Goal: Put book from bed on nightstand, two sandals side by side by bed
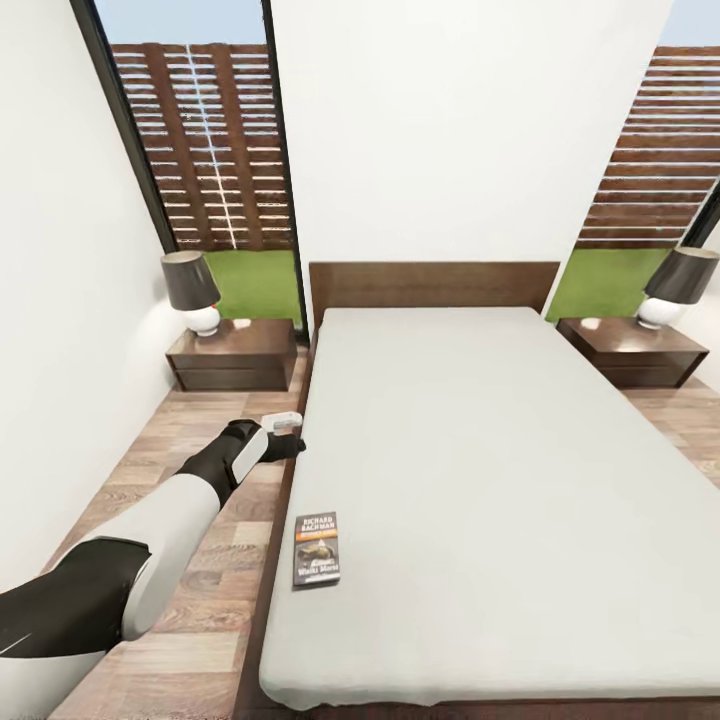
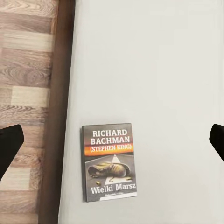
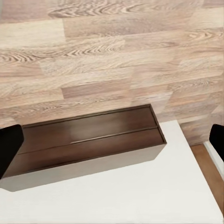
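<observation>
Left arm is reaching fwd from lower left, left end effector (image 1: 284, 432) hovering wide open by the bed (image 1: 480, 480) edge. Book (image 1: 316, 549) is lying lower-left on mattress; wrist cam is showing title clearly (image 2: 110, 162). Right end effector (image 3: 112, 142) is gaping wide over floor.

Book (image 2: 110, 162) flat on bed (image 2: 158, 70) (near edge)
</observation>
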Robot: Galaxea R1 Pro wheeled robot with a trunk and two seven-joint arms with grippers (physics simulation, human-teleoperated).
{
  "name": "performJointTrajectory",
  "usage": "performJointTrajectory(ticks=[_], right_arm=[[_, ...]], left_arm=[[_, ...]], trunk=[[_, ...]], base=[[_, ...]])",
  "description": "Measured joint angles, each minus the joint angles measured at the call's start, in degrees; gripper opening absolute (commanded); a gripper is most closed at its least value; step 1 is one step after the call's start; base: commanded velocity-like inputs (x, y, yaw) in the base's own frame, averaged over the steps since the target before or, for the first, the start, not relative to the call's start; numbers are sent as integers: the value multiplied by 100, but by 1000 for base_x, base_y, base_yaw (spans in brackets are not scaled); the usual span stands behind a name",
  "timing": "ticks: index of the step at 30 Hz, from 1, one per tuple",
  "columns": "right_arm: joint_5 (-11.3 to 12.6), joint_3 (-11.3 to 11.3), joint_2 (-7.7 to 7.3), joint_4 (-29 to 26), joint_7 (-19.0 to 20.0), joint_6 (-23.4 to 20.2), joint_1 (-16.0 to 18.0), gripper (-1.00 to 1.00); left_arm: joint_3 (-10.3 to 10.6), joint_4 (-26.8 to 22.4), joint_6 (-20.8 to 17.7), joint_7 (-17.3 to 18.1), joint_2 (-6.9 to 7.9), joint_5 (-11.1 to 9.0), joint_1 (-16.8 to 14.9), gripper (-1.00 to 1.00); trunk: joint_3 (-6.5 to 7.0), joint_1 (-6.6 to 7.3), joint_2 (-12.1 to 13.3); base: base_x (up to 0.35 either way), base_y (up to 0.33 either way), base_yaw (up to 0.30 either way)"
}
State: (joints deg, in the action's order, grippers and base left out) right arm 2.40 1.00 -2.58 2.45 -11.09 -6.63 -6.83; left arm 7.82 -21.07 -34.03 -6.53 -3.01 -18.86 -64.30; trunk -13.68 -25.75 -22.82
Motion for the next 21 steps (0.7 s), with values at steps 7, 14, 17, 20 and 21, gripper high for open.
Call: performJointTrajectory(ticks=[7,14,17,20,21], right_arm=[[2,4,-18,0,-2,-42,-81,100],[0,6,-39,0,-2,-67,-140,100],[0,5,-44,0,-2,-73,-159,100],[0,4,-45,0,-2,-74,-164,100],[0,3,-46,0,-2,-77,-169,100]], left_arm=[[-4,4,-2,1,-7,-1,-94,100],[-5,6,-3,5,-9,-1,-126,100],[-6,6,-1,2,-9,2,-133,100],[-6,6,0,1,-11,3,-137,100],[-6,6,1,0,-13,3,-139,100]], trunk=[[-66,0,0],[-133,0,0],[-161,0,0],[-189,0,0],[-199,0,0]], base=[[0,0,0],[0,0,0],[0,0,0],[0,0,0],[0,0,0]])
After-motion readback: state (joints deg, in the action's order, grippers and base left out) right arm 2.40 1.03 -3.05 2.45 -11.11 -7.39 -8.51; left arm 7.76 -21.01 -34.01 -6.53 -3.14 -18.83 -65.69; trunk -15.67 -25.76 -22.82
